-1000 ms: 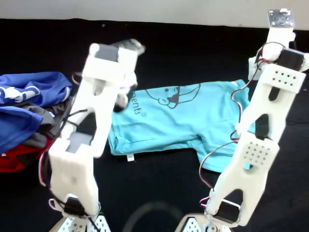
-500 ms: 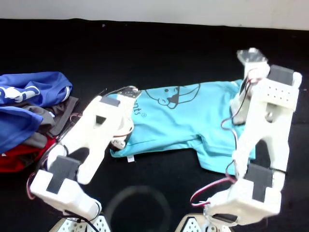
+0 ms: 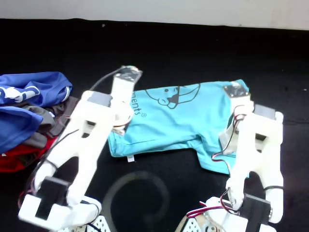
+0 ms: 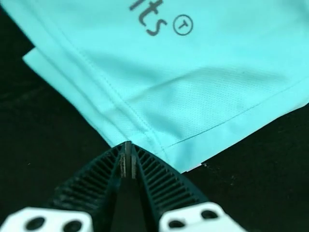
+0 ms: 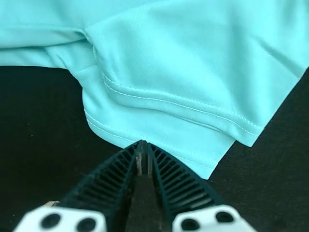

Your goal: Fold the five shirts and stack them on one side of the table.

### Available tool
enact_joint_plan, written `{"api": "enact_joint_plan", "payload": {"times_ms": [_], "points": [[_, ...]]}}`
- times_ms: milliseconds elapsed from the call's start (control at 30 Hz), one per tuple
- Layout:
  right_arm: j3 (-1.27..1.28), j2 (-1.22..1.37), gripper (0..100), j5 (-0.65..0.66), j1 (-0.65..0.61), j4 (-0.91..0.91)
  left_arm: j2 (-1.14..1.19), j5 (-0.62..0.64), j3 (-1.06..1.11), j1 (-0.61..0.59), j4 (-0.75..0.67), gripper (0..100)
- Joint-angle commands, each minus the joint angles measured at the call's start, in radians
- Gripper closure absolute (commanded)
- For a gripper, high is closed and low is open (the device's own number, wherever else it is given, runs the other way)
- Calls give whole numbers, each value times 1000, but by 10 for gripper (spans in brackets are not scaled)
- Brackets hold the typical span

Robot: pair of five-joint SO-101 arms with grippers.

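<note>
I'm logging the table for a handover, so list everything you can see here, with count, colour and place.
turquoise shirt: one, turquoise with dark print, folded in half lengthwise mid-table between the arms
blue shirt: at least one, blue with white, on top of the heap on the left arm's side
grey shirt: one, grey, tucked under the blue
red shirt: one, red, at the bottom of the heap
table: one, black
left gripper: one, dark ribbed fingers on a white arm, shut, tip at the turquoise shirt's hem
right gripper: one, the same build, shut, tip at its sleeve hem
</note>
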Motion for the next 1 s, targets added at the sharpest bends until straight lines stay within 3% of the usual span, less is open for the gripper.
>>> {"api": "enact_joint_plan", "payload": {"times_ms": [0,133,333,633,833,967], "points": [[61,-42,992,12,13,-61,91,2,-39,36,-40,992],[119,-42,992,12,13,-101,191,0,-35,30,-32,992],[147,-42,990,12,13,-133,153,-6,-25,30,100,992],[136,-44,988,15,13,-131,122,-69,45,4,98,992],[136,-42,988,147,10,-133,120,-66,-85,-88,120,992],[136,-42,892,226,12,-133,136,-64,-82,-94,115,992]]}}
